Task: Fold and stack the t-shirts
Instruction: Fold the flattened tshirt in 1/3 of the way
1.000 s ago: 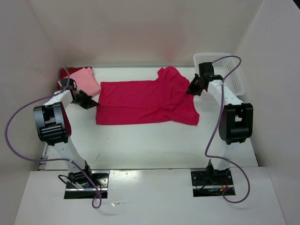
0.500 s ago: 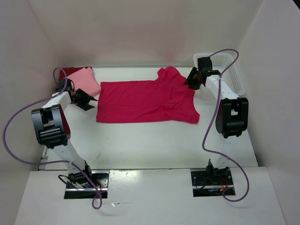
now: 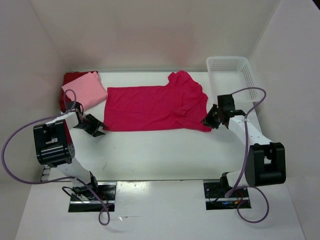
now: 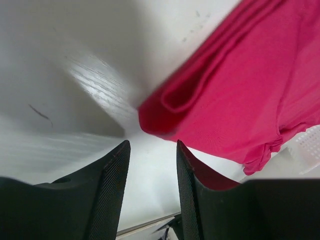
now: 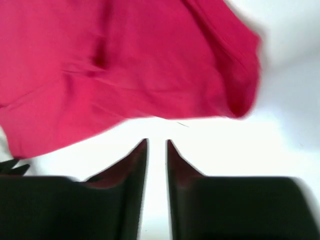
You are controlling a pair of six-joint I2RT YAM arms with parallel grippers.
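Note:
A bright crimson t-shirt [image 3: 155, 107] lies spread flat across the middle of the table. At the back left, a folded light pink t-shirt [image 3: 85, 90] rests on a dark red t-shirt [image 3: 67, 79]. My left gripper [image 3: 96, 128] is open just off the crimson shirt's near left corner [image 4: 165, 110], and only bare table shows between its fingers [image 4: 112, 190]. My right gripper [image 3: 208, 120] hovers at the shirt's near right corner. Its jaws stand a narrow gap apart [image 5: 157, 143] with nothing in them, and the shirt's hem [image 5: 125, 65] lies just ahead of them.
A white lattice basket [image 3: 235, 75] stands at the back right, beyond the right arm. White walls close in the table on the left, back and right. Both arm bases sit at the near edge.
Both grippers have opened and let go of the crimson shirt. The left one drew back toward the near side. The right one swung from the back right sleeve to the near right corner.

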